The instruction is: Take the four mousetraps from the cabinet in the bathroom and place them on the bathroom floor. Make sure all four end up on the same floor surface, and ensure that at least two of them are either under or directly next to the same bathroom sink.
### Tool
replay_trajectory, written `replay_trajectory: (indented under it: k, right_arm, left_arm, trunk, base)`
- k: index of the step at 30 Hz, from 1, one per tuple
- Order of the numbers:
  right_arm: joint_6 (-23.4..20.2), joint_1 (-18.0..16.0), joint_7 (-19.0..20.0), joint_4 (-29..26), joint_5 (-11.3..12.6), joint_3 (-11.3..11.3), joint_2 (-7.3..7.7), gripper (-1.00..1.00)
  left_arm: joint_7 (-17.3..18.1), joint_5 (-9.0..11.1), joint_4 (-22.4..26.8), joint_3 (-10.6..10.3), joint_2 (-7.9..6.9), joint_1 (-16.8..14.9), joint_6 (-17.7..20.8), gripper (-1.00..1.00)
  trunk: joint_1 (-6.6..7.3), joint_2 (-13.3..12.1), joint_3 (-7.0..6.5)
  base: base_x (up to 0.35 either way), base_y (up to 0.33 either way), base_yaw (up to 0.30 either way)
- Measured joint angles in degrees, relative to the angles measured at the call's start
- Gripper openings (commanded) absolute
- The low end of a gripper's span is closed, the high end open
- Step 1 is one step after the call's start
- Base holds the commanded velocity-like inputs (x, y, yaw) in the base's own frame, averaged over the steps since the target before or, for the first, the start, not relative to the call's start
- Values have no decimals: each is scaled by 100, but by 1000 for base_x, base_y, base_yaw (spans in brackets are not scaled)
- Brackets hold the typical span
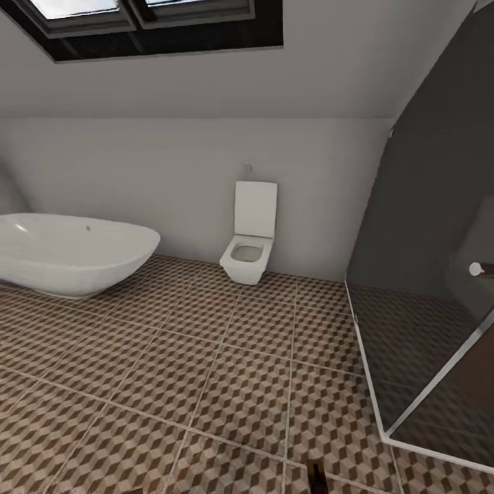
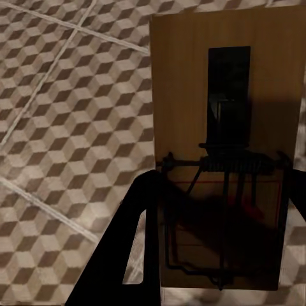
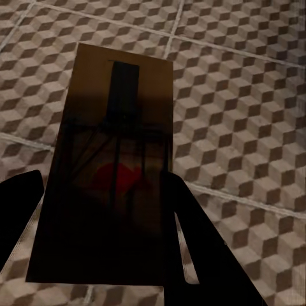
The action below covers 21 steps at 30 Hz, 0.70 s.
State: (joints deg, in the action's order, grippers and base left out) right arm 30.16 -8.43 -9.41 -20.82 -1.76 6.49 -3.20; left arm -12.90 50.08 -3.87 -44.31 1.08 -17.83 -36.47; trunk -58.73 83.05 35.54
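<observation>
Left wrist view: fingers (image 2: 220,242) grip mousetrap (image 2: 223,95) | right fingers (image 3: 102,242) likewise

Bathtub (image 1: 72,254), toilet (image 1: 249,241), glass shower (image 1: 425,274).

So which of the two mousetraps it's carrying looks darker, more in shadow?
The mousetrap in the right gripper: its board is dim brown at the top and nearly black below. The mousetrap held by the left gripper has a bright, lit upper board.
</observation>
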Motion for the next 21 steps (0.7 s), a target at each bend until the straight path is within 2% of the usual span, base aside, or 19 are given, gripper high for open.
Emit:
replay_trajectory:
  k: [21]
  right_arm:
    - [4, 1, 0, 2, 0, 0, 0, -100]
  left_arm:
    - [0, 0, -8, 0, 2, 1, 0, -100]
  trunk:
    - [0, 0, 0]
  base:
    - [0, 0, 291]
